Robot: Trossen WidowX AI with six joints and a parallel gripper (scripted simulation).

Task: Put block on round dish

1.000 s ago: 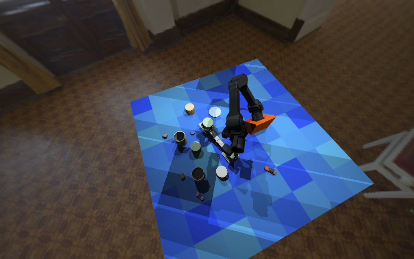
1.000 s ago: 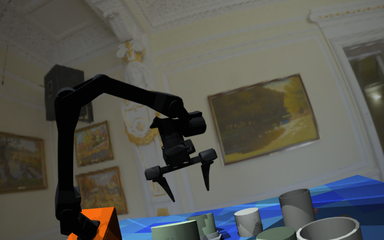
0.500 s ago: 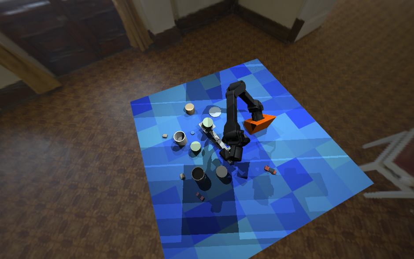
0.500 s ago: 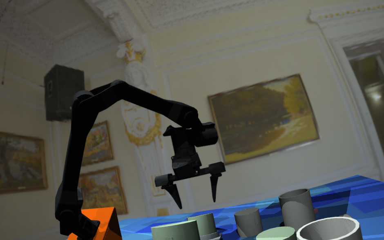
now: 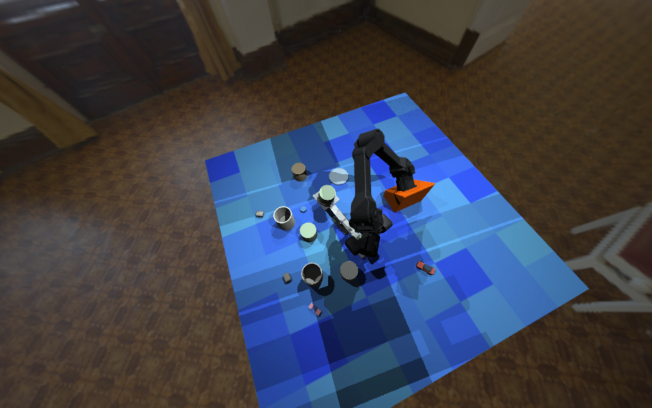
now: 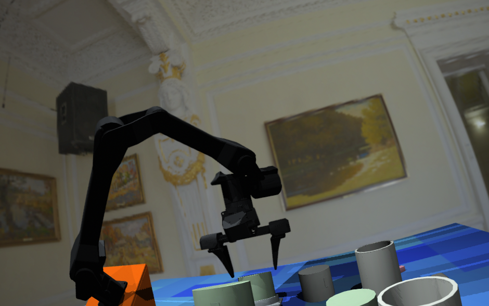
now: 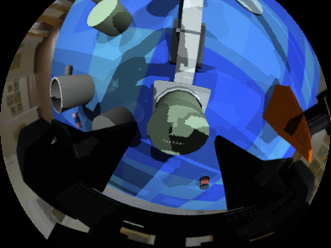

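One pale green cup stands on the far end of the white balance. The identical cup stands on the end under the arm; the arm hides it in the top view. My gripper is open and empty, pointing down just above this second cup, with one finger to each side of it in the wrist view. The round dish lies beyond the far cup and has nothing on it. The hidden block does not show; the inside of both cups is hidden.
A green cylinder stands beside the balance. A grey cylinder is near my gripper. Two hollow grey cups, a brown cylinder, a red car and an orange wedge stand around.
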